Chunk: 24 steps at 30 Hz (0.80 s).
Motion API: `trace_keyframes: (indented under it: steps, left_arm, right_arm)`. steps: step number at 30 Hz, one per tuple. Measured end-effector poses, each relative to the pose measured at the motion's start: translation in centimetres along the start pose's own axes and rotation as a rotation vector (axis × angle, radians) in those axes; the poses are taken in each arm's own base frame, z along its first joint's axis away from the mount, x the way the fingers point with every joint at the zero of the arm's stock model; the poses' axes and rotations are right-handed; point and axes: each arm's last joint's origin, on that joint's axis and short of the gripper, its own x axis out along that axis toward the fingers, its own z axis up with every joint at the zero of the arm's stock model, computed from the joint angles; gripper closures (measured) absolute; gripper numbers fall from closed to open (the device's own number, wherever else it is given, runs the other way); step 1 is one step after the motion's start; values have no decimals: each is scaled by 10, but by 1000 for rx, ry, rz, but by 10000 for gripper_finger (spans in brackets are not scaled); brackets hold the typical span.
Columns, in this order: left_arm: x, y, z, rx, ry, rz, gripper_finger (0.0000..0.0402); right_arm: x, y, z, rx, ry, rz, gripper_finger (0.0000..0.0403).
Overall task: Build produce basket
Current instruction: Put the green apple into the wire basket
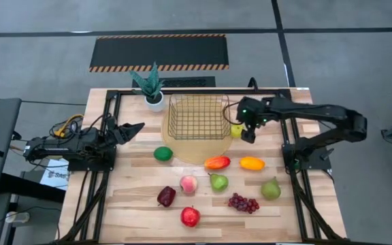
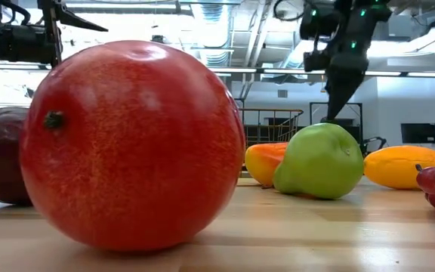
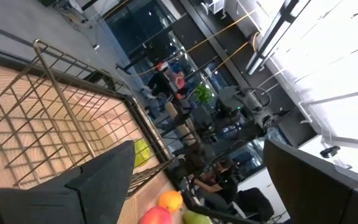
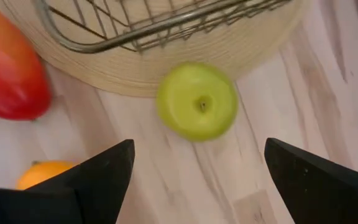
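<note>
Right jaws (image 4: 194,165) gape wide and empty directly above the yellow-green apple (image 4: 197,101), which lies on the surface just off the basket (image 1: 197,117) at its 3 o'clock. Left jaws (image 1: 133,129), also wide and empty, wait at the basket's 9 o'clock, farther off.

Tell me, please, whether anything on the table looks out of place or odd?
Nothing is damaged or spilled. The basket sits upright and empty on its round mat, and the fruits lie loose around it. The yellow-green apple rests at the mat's edge, under the open right gripper.
</note>
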Motion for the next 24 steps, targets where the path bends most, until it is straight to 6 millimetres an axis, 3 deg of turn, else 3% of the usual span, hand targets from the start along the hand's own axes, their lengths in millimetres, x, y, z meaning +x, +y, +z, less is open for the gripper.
trace_keyframes:
  steps: [7,18,24]
  left_arm:
    - [0,1,-1,6,9,12,61]
    - [0,1,-1,6,9,12,61]
    - [0,1,-1,5,8,12,61]
  right_arm:
    - [28,-1,16,-57,-35,55,23]
    - [70,-4,19,-88,92,64,23]
    - [76,-5,19,-85,108,64,31]
